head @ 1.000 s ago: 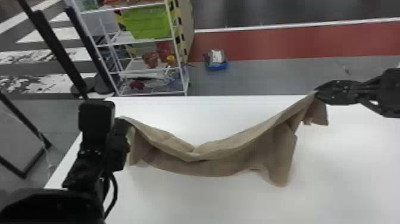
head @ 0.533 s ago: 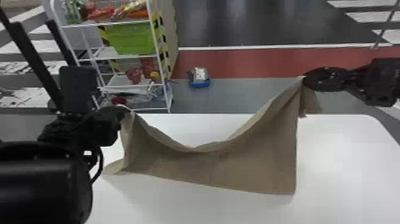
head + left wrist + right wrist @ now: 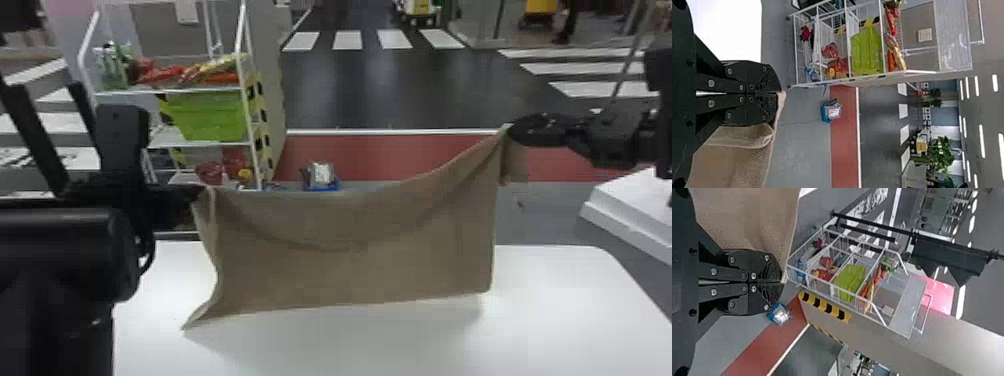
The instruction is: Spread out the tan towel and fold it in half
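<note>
Between the two arms the tan towel hangs in the air over the white table, its top edge sagging in the middle and its lower left corner flaring out low over the tabletop. My left gripper is at its upper left corner, and my right gripper is at the upper right corner, held higher. In the left wrist view the left gripper is shut on the edge of the towel. In the right wrist view the right gripper is shut on the other corner of the towel.
The white table lies below the towel. Behind it at the left stands a white wire rack with a green bin and several packages. A small blue item rests on the floor beyond the table, and a white platform stands at the right.
Both grippers have lifted the towel, which was low over the table and now hangs broader and flatter. The head view has tilted upward, showing more of the room behind.
</note>
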### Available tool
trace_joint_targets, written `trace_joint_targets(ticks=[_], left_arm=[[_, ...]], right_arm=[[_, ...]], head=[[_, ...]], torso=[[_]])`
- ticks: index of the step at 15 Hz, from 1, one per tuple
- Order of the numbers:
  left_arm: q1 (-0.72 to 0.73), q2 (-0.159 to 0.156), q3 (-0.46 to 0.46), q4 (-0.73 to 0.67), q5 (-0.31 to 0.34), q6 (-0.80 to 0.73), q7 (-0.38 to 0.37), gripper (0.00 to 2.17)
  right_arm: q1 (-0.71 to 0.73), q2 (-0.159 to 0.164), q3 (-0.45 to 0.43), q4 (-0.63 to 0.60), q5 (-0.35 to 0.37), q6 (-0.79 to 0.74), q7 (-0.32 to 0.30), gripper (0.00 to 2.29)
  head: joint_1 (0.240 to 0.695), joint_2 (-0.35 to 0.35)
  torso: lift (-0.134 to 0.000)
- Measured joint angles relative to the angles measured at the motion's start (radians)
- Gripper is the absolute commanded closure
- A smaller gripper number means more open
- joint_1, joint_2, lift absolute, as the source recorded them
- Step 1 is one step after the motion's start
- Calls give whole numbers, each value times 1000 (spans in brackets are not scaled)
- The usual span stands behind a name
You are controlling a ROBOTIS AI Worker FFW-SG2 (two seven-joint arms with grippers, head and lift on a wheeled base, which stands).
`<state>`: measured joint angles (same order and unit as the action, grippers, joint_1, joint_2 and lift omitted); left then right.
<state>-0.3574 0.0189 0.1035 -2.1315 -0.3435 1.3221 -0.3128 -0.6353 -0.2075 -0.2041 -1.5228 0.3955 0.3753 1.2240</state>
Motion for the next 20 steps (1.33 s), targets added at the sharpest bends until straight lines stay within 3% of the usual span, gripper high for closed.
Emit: trace_joint_targets(ticks=[3, 5, 11, 15, 20], left_arm=[[-31, 1, 47, 4, 29, -1, -20, 2142], [-57, 7, 73, 1, 40, -1, -31, 2142], [-105, 15, 86, 30, 40, -3, -45, 2142], [-99, 15, 86, 39, 33, -5, -45, 2142], [-93, 2, 64, 81, 30, -86, -23, 2142]], right_arm=[[-24, -11, -45, -1, -10, 22, -17, 1595], [-15, -41, -79, -23, -36, 48, -23, 1595], [31, -99, -117, -41, -60, 53, -28, 1595], [26, -109, -112, -30, -59, 36, -39, 1595], [7, -101, -99, -1, -54, 12, -165, 1595]], head=[[407, 38], [392, 25], [384, -8], [387, -9], [373, -27]], torso=[[-124], [-124], [-124], [-124], [-124]])
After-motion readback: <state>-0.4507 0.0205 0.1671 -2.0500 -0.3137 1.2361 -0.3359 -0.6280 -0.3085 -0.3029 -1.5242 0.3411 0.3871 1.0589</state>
